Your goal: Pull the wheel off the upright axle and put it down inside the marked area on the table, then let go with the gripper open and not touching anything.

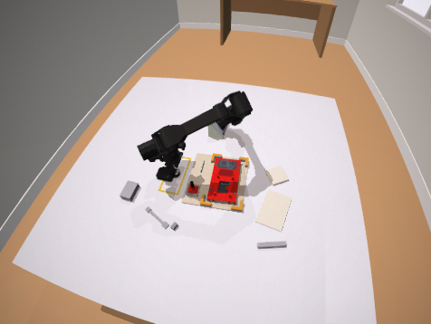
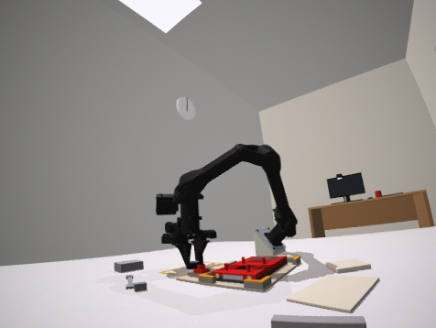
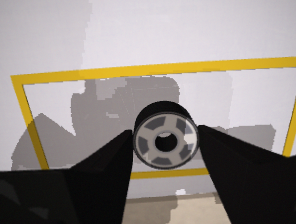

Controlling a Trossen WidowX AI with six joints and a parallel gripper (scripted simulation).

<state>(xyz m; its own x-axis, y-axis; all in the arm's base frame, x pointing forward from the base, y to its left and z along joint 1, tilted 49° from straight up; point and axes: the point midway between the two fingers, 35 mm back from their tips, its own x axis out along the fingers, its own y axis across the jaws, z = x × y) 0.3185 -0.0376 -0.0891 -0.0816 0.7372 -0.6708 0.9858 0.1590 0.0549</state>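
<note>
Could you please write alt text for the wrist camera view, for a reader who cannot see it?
The gripper is closed on a small grey-spoked wheel with a black tyre, seen hub-on between its two black fingers. Below it, on the white table, lies the yellow-outlined rectangle of the marked area, crossed by the arm's grey shadow.
</note>
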